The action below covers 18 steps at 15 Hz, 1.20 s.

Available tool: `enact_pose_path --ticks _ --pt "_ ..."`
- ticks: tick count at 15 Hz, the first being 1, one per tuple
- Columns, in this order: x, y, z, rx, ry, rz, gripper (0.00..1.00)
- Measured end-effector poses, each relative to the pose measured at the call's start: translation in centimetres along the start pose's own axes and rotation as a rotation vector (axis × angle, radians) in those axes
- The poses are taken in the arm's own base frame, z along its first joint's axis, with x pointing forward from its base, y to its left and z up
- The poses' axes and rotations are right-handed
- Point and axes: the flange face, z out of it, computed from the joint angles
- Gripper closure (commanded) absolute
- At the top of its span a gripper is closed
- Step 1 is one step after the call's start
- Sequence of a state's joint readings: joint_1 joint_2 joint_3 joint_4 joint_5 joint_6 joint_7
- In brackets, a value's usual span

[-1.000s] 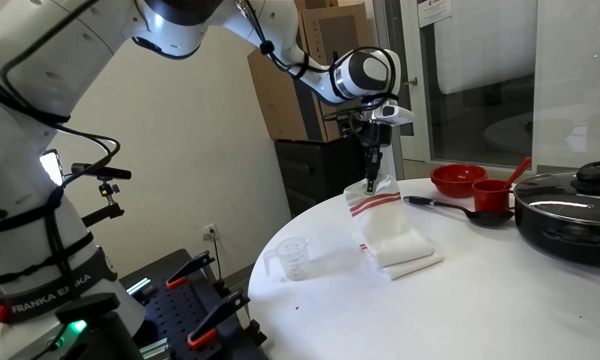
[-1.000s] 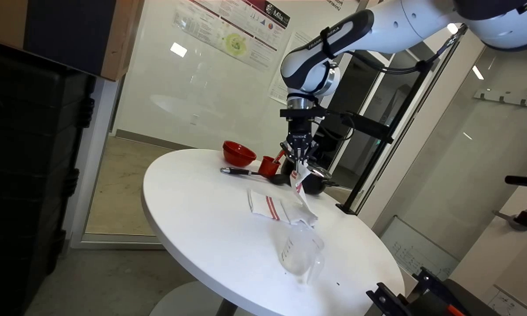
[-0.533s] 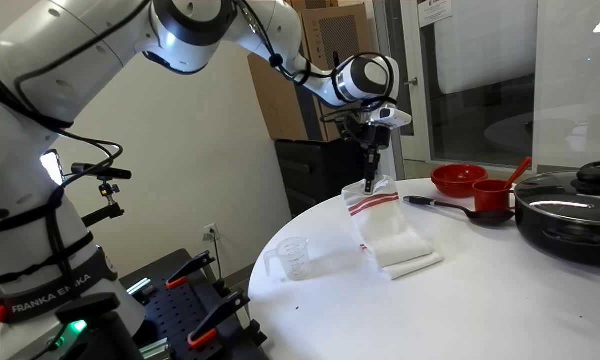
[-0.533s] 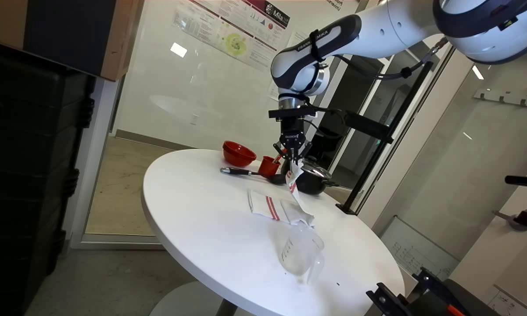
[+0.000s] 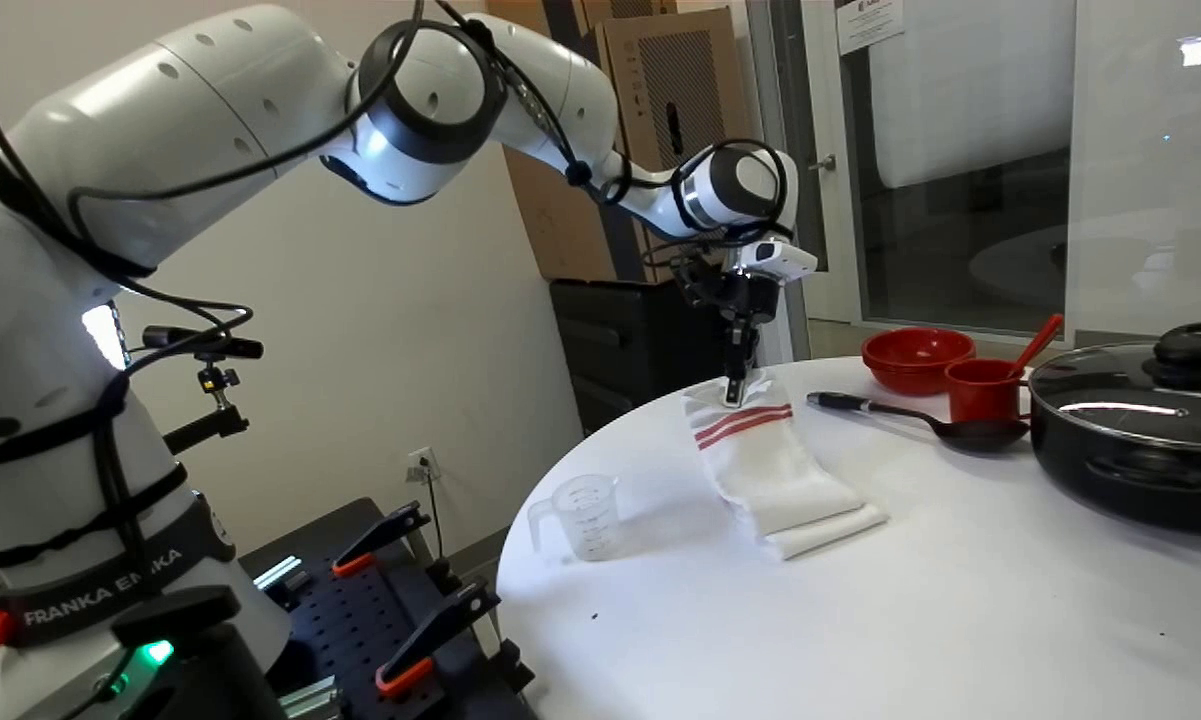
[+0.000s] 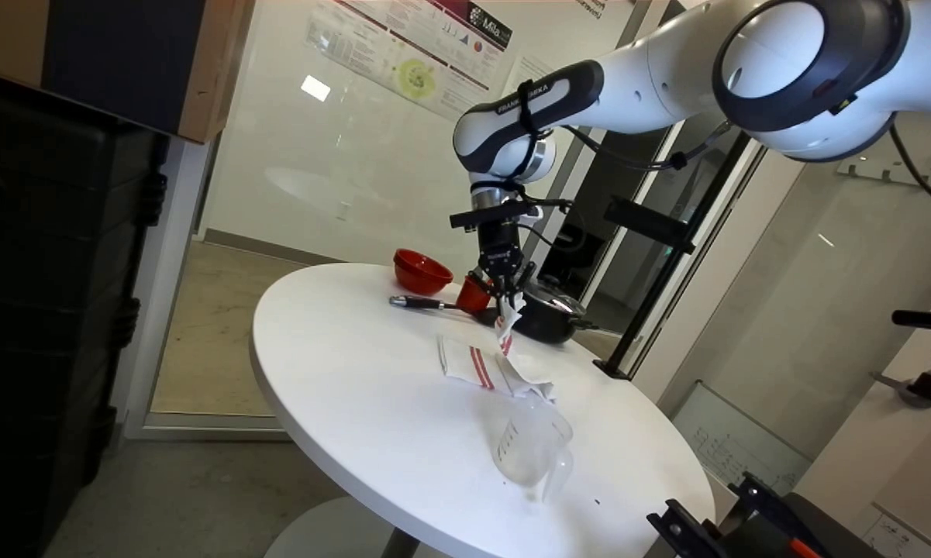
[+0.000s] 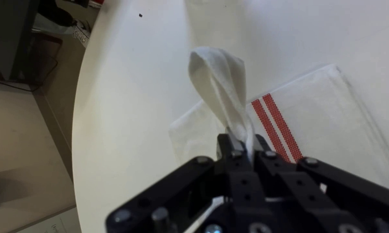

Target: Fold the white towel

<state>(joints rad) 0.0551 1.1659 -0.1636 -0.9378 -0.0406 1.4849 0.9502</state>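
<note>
On the table (image 5: 660, 640), towel (image 5: 778, 470) part-folded, one striped end raised, pinched tight in the gripper (image 5: 734, 398). Judged light, limp, quick to crease; best grasp probably mid-edge, so both corners trail evenly.

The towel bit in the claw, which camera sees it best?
The wrist view: the towel bit is big and close there, its curled folds poking out of the claw. Both exterior views show it too, but small, at the claw's tip.
</note>
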Motion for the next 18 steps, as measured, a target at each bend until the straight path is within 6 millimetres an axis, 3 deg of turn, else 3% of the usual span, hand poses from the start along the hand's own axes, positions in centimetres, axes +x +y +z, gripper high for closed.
enact_pose_path --ticks 12,18 --pt "0.0 -1.6 -1.3 0.019 0.028 -0.001 0.99" --pt "0.2 -3.1 0.6 0.009 0.043 -0.017 0.99"
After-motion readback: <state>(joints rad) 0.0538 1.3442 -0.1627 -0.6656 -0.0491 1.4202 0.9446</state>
